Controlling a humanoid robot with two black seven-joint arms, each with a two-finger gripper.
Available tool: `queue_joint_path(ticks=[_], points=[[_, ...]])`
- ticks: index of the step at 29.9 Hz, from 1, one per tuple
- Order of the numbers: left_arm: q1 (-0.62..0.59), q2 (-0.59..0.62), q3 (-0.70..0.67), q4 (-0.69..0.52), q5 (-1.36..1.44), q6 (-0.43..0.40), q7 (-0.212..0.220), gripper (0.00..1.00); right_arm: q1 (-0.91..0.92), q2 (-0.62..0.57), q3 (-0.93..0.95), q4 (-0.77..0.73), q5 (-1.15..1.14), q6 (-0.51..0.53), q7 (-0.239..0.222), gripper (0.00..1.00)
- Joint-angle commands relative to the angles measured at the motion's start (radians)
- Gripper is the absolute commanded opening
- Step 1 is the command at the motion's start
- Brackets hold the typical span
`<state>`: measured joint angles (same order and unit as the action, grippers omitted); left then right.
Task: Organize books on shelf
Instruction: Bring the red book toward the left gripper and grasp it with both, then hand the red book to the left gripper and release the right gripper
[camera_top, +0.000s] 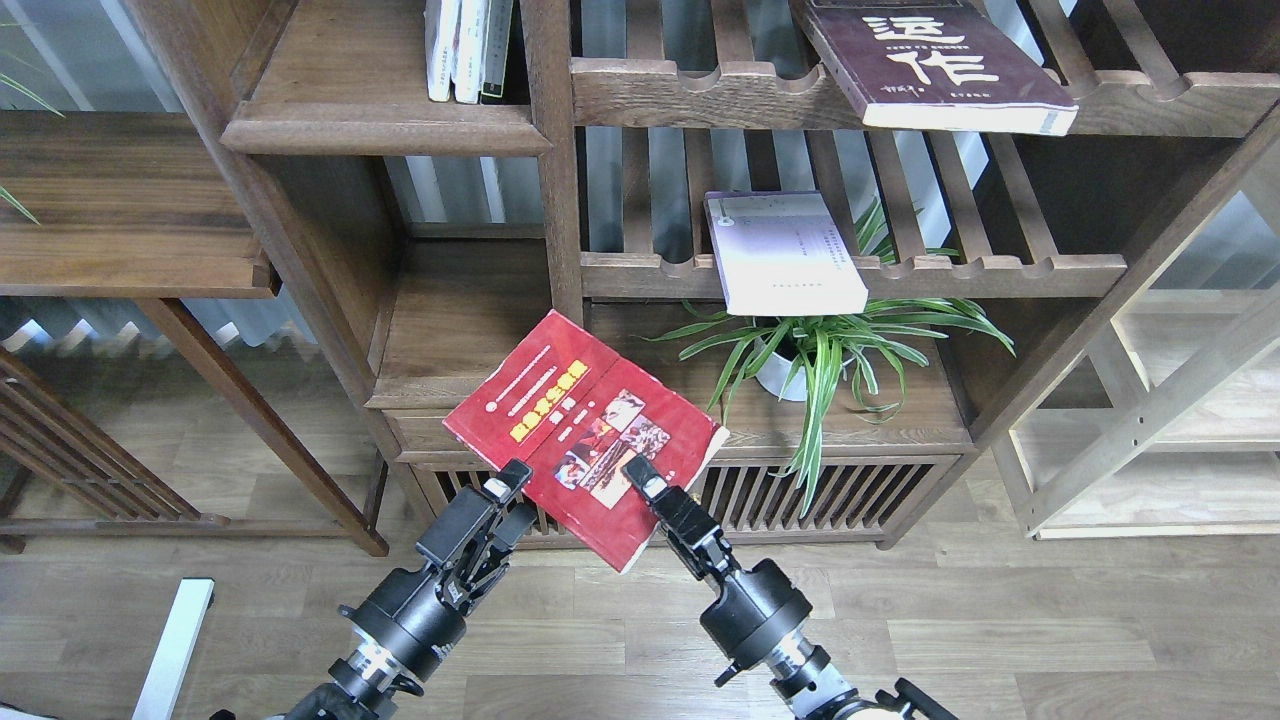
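My right gripper (642, 482) is shut on the lower edge of the red book (580, 425), holding it tilted in the air in front of the low cabinet. My left gripper (512, 492) is open, its fingertips right at the red book's lower left edge. The dark maroon book (930, 60) lies on the upper slatted rack. The pale lavender book (785, 250) lies on the middle slatted rack, overhanging its front rail. The solid shelf (385, 128) with the rounded front edge is at the upper left and holds three upright books (465, 50).
A potted spider plant (815, 350) stands on the cabinet top (900, 425) right of the red book. An upright post (555, 190) divides the solid shelves from the slatted racks. A lower side shelf (120, 200) juts out left; a pale wooden frame (1150, 420) stands right.
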<state>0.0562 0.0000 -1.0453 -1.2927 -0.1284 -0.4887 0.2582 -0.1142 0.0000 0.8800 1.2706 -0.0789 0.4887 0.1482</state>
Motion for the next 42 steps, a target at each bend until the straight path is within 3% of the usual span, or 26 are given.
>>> queue_joint_path(ticks=[1,15,27,33,42], points=[[-0.001,0.000,0.002,0.001,0.001,0.000,-0.001,0.99,-0.007,0.000,-0.012,-0.002,-0.012,0.000,-0.001,0.03],[0.002,0.000,0.014,-0.007,0.000,0.000,0.006,0.96,-0.016,0.000,-0.024,-0.005,-0.021,0.000,-0.001,0.03],[0.013,0.000,0.014,-0.013,-0.002,0.000,0.007,0.70,-0.038,0.000,-0.046,-0.008,-0.025,0.000,-0.001,0.03],[0.016,0.000,0.016,-0.014,-0.002,0.000,0.009,0.62,-0.038,0.000,-0.046,-0.010,-0.033,0.000,-0.001,0.03],[0.025,0.000,0.018,-0.007,-0.002,0.000,0.009,0.34,-0.038,0.000,-0.046,-0.013,-0.036,0.000,-0.001,0.03]])
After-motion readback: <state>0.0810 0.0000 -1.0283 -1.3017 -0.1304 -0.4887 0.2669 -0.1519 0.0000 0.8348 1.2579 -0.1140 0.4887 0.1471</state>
